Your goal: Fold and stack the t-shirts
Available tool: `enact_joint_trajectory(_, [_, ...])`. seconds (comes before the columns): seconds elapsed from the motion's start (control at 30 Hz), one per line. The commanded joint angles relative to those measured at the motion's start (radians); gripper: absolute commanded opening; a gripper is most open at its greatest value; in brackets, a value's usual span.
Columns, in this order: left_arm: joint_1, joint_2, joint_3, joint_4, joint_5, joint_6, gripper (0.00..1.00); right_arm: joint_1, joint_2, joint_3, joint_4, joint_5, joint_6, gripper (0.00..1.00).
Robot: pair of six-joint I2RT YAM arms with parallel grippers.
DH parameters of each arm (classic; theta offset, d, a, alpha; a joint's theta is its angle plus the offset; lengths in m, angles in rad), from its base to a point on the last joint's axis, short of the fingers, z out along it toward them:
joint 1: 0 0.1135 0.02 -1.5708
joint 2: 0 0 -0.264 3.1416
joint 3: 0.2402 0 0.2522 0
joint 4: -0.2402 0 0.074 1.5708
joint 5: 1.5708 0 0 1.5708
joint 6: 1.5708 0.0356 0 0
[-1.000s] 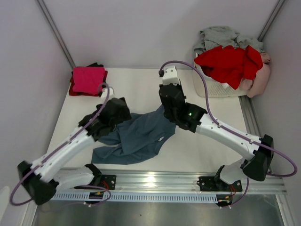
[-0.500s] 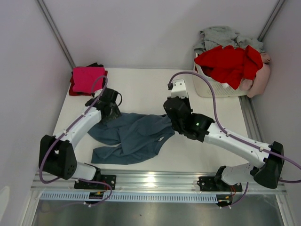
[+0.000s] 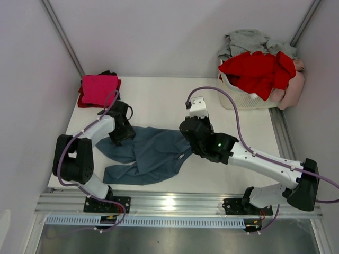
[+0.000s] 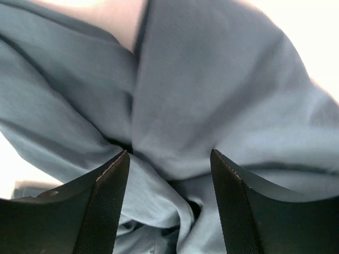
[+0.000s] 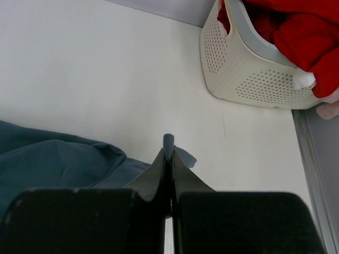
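the slate blue-grey t-shirt lies crumpled on the white table, towards the front edge, strung out between the two arms. the left claw is down over the shirt's left end, and the right claw is at its far right corner.

seen from its own wrist, the left claw has its fingers spread well apart, with a gathered ridge of blue cloth in the gap. the pads aren't pressed on it, so this claw is released and grasping nothing. the right claw is clenched tight, fingers together. a small tab of the blue shirt is pinched at the very tips and pokes out just past them, and the rest of the cloth trails off to the left on the table.

the shirt is rumpled rather than flat, with deep folds running across it.

at the far left a folded magenta t-shirt sits on a black one. the white basket at the far right is heaped with a red t-shirt, a grey one and a pale pink one.
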Motion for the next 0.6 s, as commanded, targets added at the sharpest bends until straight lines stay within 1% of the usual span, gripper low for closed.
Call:
enact_joint_trajectory(0.0, [0.067, 0.017, 0.001, 0.043, 0.033, 0.005, 0.66, 0.011, -0.038, -0.007, -0.004, 0.018, 0.049, 0.0])
enact_joint_trajectory(0.07, [0.092, 0.05, 0.019, 0.037, 0.04, 0.007, 0.65, 0.014, -0.04, -0.013, -0.005, 0.018, 0.055, 0.0])
enact_joint_trajectory(0.1, [0.118, 0.058, 0.019, 0.043, 0.064, 0.007, 0.64, 0.017, -0.042, -0.019, -0.005, 0.018, 0.057, 0.0])
enact_joint_trajectory(0.2, [0.155, 0.047, 0.001, 0.076, 0.095, 0.01, 0.63, 0.017, -0.046, -0.026, -0.005, 0.015, 0.067, 0.0])
enact_joint_trajectory(0.27, [0.158, 0.04, -0.005, 0.089, 0.101, 0.02, 0.62, 0.019, -0.045, -0.033, -0.004, 0.012, 0.074, 0.0])
enact_joint_trajectory(0.33, [0.158, 0.058, 0.007, 0.085, 0.102, 0.025, 0.59, 0.019, -0.04, -0.036, 0.002, 0.012, 0.074, 0.0])
enact_joint_trajectory(0.37, [0.158, 0.066, 0.009, 0.085, 0.105, 0.033, 0.51, 0.019, -0.037, -0.034, 0.004, 0.01, 0.072, 0.0])
enact_joint_trajectory(0.4, [0.158, 0.075, 0.009, 0.088, 0.113, 0.036, 0.44, 0.02, -0.037, -0.033, 0.005, 0.01, 0.071, 0.0])
enact_joint_trajectory(0.47, [0.158, 0.09, 0.004, 0.1, 0.136, 0.039, 0.25, 0.02, -0.028, -0.028, 0.014, 0.01, 0.064, 0.0])
enact_joint_trajectory(0.5, [0.158, 0.093, 0.003, 0.102, 0.139, 0.039, 0.01, 0.019, -0.026, -0.028, 0.018, 0.01, 0.06, 0.0])
enact_joint_trajectory(0.57, [0.158, 0.086, 0.006, 0.097, 0.136, 0.037, 0.01, 0.02, -0.02, -0.025, 0.027, 0.015, 0.049, 0.0])
